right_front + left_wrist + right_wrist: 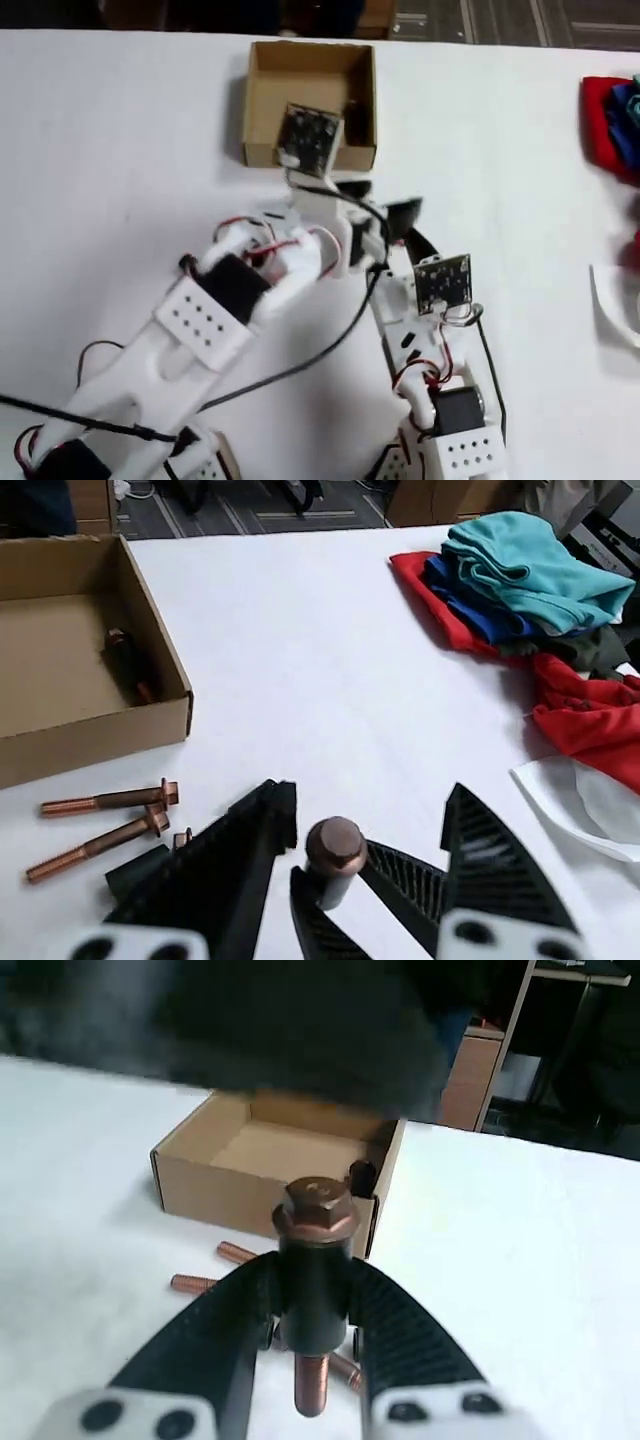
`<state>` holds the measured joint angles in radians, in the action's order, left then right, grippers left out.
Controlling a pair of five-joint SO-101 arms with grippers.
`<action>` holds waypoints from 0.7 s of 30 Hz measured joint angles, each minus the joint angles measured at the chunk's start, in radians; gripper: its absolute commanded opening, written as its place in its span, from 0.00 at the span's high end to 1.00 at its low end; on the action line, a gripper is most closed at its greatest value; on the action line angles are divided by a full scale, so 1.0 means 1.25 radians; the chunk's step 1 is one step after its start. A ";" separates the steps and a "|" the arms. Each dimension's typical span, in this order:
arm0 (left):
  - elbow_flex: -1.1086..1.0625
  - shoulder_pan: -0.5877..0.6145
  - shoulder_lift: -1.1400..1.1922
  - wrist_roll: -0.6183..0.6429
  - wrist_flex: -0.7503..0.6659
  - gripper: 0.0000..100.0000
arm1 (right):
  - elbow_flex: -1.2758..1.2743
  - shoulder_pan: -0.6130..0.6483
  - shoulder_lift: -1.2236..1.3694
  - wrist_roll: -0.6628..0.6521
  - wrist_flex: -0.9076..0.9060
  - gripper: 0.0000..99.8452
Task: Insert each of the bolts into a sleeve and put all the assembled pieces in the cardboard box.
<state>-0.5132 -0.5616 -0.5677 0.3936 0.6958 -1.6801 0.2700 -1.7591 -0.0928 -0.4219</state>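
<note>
Beside the cardboard box [150,715], on the worktop [330,680]: three loose bolts [110,800], two of them side by side. One assembled piece [125,660] lies inside the box. Right fingers [400,1350] clamp one sleeve [312,1290] with one seated bolt [318,1210] through it. Left fingers [230,860] are spread wide either side of it.

White table [120,130] all over, plain brown cardboard box [262,155], copper-coloured bolts [105,801] loose beside it, one more bolt [318,1210], same copper, in a glossy black sleeve [315,1290]. Off to the side a heap of cloths [520,580]: red, royal blue, teal, a bit of dull green. The arms [200,320] are white with red and black wiring
</note>
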 measured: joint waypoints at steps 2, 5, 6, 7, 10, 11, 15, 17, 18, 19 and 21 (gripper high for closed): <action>0.045 0.037 0.000 -0.005 0.043 0.75 | -0.001 -0.009 0.000 0.000 0.000 0.98; 0.106 0.114 0.005 -0.076 0.113 0.75 | -0.004 -0.038 0.002 0.000 -0.011 0.98; 0.109 0.144 0.006 -0.110 0.137 0.75 | -0.004 -0.048 0.002 0.000 -0.011 0.98; 0.109 0.177 0.007 -0.147 0.163 0.75 | -0.004 -0.056 0.002 0.000 -0.011 0.98; 0.096 0.287 0.007 -0.252 0.226 0.75 | -0.004 -0.077 0.002 0.000 -0.012 0.98; 0.079 0.327 0.007 -0.288 0.238 0.75 | 0.004 -0.083 0.005 0.000 -0.022 0.98; -0.020 0.431 0.007 -0.430 0.252 0.75 | 0.108 -0.076 0.081 0.000 -0.106 0.98; -0.065 0.458 0.007 -0.492 0.252 0.75 | 0.216 -0.064 0.171 0.000 -0.120 0.98; -0.087 0.466 0.007 -0.508 0.245 0.75 | 0.274 -0.060 0.230 0.000 -0.125 0.98; -0.109 0.474 0.007 -0.508 0.231 0.75 | 0.341 -0.058 0.300 0.000 -0.131 0.98; -0.161 0.487 0.007 -0.476 0.184 0.75 | 0.489 -0.059 0.463 0.000 -0.164 0.98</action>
<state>-0.7142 0.0476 -0.5585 -0.2018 0.9260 -1.0694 0.1964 -1.1807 -0.0928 -0.6276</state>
